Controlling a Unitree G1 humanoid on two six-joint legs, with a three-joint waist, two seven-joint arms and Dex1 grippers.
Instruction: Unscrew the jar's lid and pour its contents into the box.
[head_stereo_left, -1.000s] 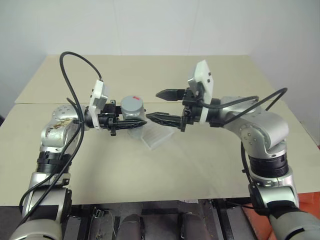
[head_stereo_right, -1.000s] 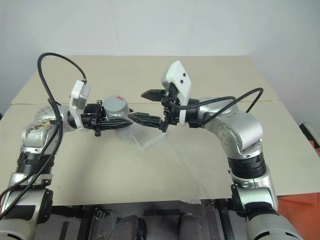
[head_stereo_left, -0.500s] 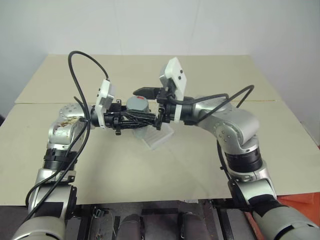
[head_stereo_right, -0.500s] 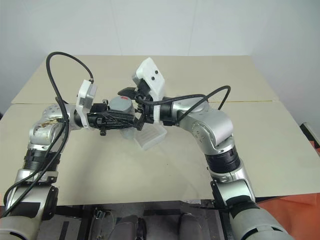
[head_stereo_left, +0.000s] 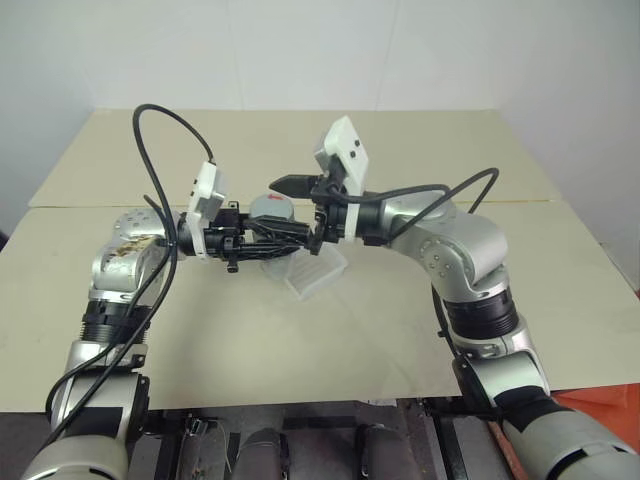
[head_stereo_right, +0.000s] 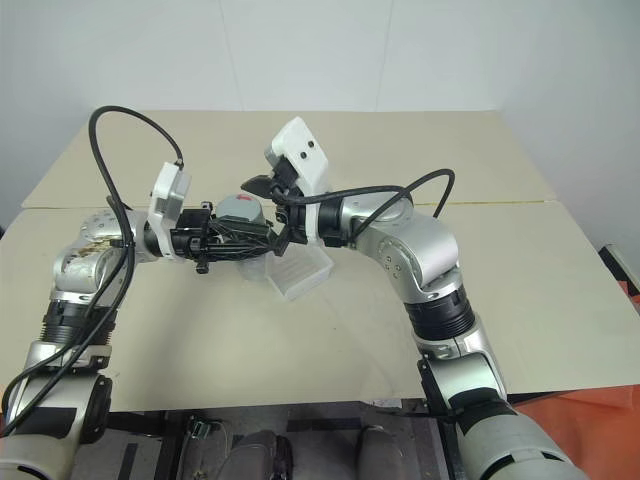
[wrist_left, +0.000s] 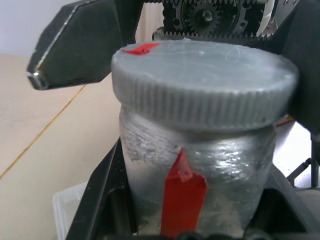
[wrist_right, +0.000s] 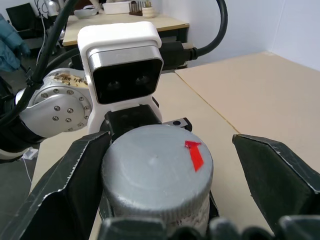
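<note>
Left wrist view shows my left end effector (head_stereo_left: 285, 237) clenched on the small silvery cylindrical jar (wrist_left: 197, 175) with a red strip, held upright above the beige surface (head_stereo_left: 330, 340). Its ribbed grey screw lid (wrist_right: 156, 172) is on. My right end effector (head_stereo_left: 296, 210) stands spread wide, one finger on either side of the lid. A clear shallow plastic box (head_stereo_left: 318, 277) lies just below.

Beige table (head_stereo_left: 420, 330) w/ seam across, plain white wall (head_stereo_left: 300, 50) behind; cluttered desk (wrist_right: 125, 20) further back.
</note>
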